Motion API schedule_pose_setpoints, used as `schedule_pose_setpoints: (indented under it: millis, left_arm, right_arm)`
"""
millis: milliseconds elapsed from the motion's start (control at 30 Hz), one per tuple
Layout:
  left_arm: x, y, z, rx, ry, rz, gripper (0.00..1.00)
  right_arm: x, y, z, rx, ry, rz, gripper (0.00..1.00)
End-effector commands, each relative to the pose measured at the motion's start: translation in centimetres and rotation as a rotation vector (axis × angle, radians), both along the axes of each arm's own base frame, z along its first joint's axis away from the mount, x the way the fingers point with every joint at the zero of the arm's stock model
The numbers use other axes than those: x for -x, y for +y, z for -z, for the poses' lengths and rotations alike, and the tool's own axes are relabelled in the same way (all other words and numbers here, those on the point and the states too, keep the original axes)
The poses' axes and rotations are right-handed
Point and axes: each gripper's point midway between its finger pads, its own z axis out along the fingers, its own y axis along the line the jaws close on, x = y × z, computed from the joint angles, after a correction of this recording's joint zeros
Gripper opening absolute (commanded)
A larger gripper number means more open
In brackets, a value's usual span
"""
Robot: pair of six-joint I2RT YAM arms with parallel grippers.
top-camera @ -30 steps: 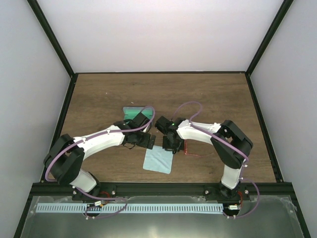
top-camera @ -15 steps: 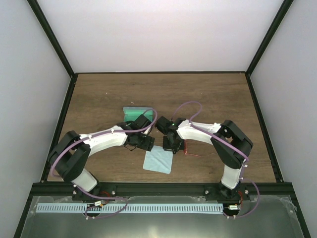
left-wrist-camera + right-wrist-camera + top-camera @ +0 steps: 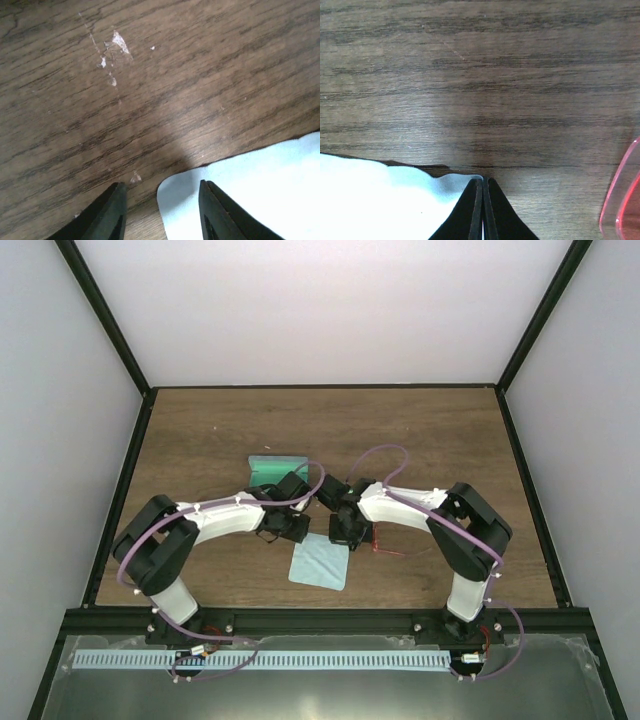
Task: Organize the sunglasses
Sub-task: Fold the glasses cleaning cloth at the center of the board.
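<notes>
right wrist: tapered black fingers pinch soft pale-blue cloth.

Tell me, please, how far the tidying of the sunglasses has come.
Nothing looks finished. The right gripper is shut on one corner of the cloth; the left gripper stands open around another corner. The sunglasses lie on the table, outside the case; putting them away is left.

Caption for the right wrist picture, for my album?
Right tool pinches a corner of the light blue cloth, red sunglasses nearby.
</notes>
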Motion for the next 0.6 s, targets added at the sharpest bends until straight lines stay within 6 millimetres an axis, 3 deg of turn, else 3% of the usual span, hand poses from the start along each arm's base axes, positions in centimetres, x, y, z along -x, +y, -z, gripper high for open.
schedule_pose_setpoints:
  millis: [0, 33, 133, 367, 567]
  left_arm:
    - [1.0, 0.4, 1.9, -0.029, 0.065, 0.020, 0.33]
    - [1.0, 0.4, 1.9, -0.029, 0.068, 0.020, 0.24]
    - [1.4, 0.3, 2.0, -0.026, 0.082, 0.025, 0.15]
    - [2.4, 0.2, 2.2, 0.002, 0.119, 0.040, 0.04]
    - [3.0, 0.0, 2.4, 0.021, 0.143, 0.056, 0.04]
  right_arm:
    - [0.6, -1.1, 1.4, 0.040, 0.031, 0.005, 0.01]
    - [0.6, -1.1, 1.3, 0.039, 0.030, 0.008, 0.01]
    - [0.6, -1.1, 1.3, 0.039, 0.030, 0.010, 0.01]
    - [0.6, -1.0, 1.3, 0.032, 0.032, 0.014, 0.01]
    - [0.6, -1.0, 1.2, 0.030, 0.031, 0.016, 0.01]
